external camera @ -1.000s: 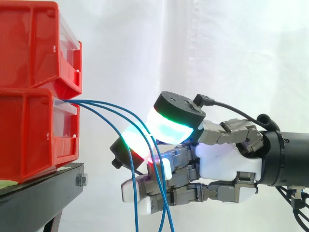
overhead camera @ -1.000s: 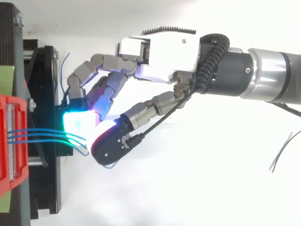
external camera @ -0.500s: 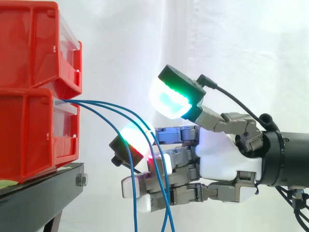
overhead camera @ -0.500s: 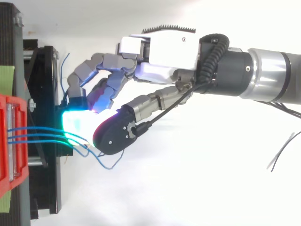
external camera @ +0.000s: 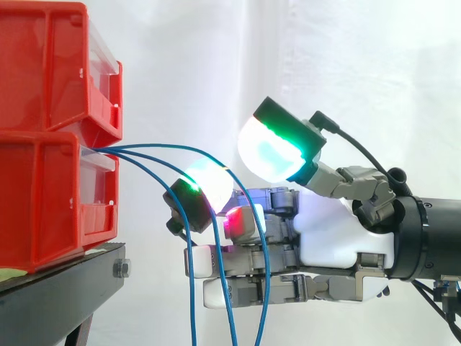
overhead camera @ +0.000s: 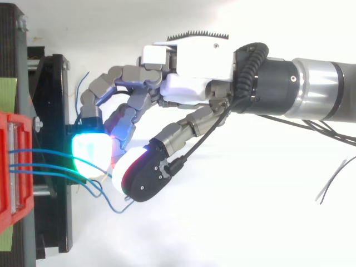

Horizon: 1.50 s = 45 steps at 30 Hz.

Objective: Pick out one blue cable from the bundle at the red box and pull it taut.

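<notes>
Three thin blue cables [external camera: 130, 149] leave the front of the lower red bin [external camera: 43, 202] and hang down in slack curves. The top one arches over a green-white glowing fingertip [external camera: 210, 184] of my hand [external camera: 338, 238], then drops past the fingers; the other two fall in front of the fingers. The thumb pad [external camera: 270, 151] is lifted clear above that fingertip, with a gap between them. Nothing is pinched. In the top view the cables [overhead camera: 44, 165] run from the bin [overhead camera: 6, 167] to under the hand [overhead camera: 194, 61].
A second red bin [external camera: 50, 65] is stacked on the lower one, both on a black stand [external camera: 65, 281]. A white curtain hangs behind. A thin dark wire [overhead camera: 334, 181] lies on the white surface at the far right of the top view.
The thumb, which pressed down on the fingertip a second ago, has lifted up and back. The fingers have straightened, and one cable now arches higher over the fingertip.
</notes>
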Each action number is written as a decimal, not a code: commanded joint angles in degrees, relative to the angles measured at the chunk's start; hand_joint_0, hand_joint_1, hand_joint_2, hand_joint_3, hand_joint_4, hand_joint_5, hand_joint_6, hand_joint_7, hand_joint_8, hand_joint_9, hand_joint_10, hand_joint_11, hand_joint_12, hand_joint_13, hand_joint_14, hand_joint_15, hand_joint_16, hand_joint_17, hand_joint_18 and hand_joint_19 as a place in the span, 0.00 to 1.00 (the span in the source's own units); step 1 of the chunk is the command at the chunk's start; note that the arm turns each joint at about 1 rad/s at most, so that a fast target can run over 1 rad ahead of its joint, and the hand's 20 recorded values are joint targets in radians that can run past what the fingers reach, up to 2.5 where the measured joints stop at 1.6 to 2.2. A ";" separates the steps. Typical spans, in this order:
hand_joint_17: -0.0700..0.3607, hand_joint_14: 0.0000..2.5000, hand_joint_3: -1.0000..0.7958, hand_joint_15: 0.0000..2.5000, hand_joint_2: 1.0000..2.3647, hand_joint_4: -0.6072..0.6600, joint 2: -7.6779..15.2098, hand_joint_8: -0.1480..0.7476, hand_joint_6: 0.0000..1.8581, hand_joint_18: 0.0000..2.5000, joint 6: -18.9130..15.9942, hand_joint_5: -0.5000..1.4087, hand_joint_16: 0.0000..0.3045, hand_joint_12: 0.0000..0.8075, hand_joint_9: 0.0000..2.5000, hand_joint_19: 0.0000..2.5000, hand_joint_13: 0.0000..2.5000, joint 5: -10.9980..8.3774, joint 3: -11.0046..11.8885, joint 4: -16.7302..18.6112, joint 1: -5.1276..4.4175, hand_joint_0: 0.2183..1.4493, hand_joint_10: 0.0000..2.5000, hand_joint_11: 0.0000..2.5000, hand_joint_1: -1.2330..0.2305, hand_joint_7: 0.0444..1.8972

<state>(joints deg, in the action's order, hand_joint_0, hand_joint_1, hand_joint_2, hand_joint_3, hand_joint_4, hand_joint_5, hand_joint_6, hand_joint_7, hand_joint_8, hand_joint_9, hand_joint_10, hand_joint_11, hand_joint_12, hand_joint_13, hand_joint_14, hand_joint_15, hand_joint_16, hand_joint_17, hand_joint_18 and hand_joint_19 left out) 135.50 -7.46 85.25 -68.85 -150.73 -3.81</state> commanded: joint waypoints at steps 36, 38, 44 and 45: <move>0.21 0.01 0.28 0.15 0.00 0.56 0.02 0.48 0.47 0.26 -7.13 0.13 0.03 0.16 0.38 0.18 0.39 3.08 -0.06 0.00 0.83 0.27 0.01 0.20 0.32 0.40; 0.21 0.01 0.28 0.14 0.00 0.56 -0.06 0.48 0.47 0.26 -7.57 0.13 0.03 0.16 0.39 0.18 0.39 3.17 -0.14 0.00 0.91 0.27 0.01 0.19 0.32 0.40; 0.22 0.01 0.28 0.12 0.00 0.57 0.02 0.48 0.47 0.26 -8.54 0.13 0.03 0.16 0.41 0.17 0.39 3.25 -0.14 0.00 1.09 0.27 0.00 0.13 0.32 0.41; 0.22 0.00 0.28 0.11 0.00 0.58 0.02 0.48 0.46 0.27 -8.63 0.13 0.03 0.16 0.42 0.17 0.39 3.25 -0.14 0.00 1.09 0.27 0.00 0.12 0.32 0.40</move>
<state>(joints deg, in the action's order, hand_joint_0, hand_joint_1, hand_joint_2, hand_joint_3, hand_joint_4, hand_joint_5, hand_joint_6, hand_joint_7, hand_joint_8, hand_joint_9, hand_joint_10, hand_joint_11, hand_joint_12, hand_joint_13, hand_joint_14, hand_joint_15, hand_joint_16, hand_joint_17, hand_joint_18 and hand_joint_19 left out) 135.52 -15.64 88.48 -68.99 -150.73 -2.80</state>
